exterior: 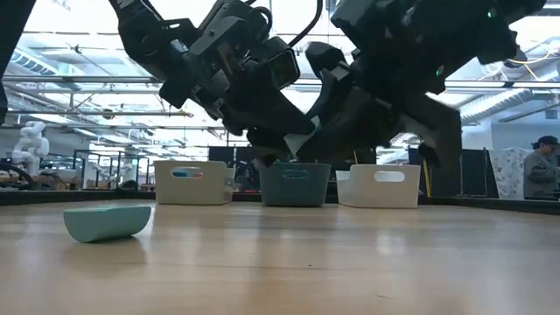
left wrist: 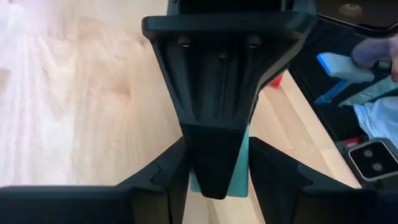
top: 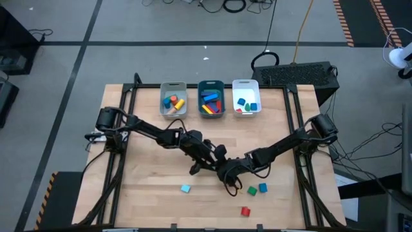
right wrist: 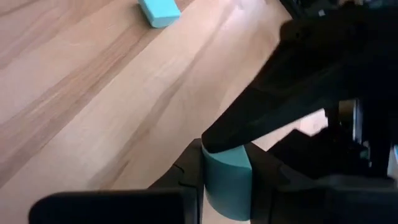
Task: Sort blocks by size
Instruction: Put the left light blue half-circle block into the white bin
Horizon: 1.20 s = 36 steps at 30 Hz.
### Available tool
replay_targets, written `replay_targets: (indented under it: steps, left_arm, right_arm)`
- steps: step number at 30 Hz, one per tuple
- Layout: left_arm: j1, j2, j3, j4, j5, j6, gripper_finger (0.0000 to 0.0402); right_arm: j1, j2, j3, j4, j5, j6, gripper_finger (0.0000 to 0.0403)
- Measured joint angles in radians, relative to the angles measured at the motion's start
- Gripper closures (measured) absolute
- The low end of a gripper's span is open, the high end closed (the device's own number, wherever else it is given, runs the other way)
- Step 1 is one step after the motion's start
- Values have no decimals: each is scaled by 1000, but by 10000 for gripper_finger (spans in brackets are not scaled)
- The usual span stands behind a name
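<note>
Blocks, overall: lying partly in three trays at the far edge of the table, partly loose on the near side of the wooden table.
Held teal block: sitting above mid-table, between the fingers of both grippers at once.
Left gripper: reaching in over the table's middle, clenching the held teal block, fingers pressing on both its sides.
Right gripper: meeting the left one tip to tip, grasping the same block crosswise, fingers touching both its flanks.
Loose teal block: resting on the near side, left of the grippers, apart from the others.
Green block and blue block: lying just beside each other, near the right gripper.
Red block: lying nearer the front edge than that pair.
Grey tray: holding orange, blue and yellow pieces.
Teal tray: holding blue, red and yellow bars.
White tray: holding small green, blue and red pieces.
Person: standing in the room beyond the table.
</note>
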<state>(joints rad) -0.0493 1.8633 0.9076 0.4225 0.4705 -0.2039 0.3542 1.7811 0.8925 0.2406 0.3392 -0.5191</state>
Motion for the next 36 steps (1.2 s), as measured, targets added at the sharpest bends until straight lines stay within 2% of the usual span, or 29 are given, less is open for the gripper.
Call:
replay_targets:
  steps: [10,16,23,28,36]
  left_arm:
    - [34,-5,5,35,-17,-22,251]
    - [35,-2,-2,28,-18,-22,252]
    - [36,0,-3,2,-78,-23,251]
    - [34,0,-3,-16,-106,-23,251]
    - [24,0,-3,-26,-113,-25,250]
  right_arm:
    - [-3,-166,0,-259,25,244,348]
    - [-15,-295,-1,-431,33,310,348]
    - [-56,-446,-1,-552,46,333,348]
    - [-108,-528,0,-644,163,332,348]
    - [-281,-563,0,-702,191,335,348]
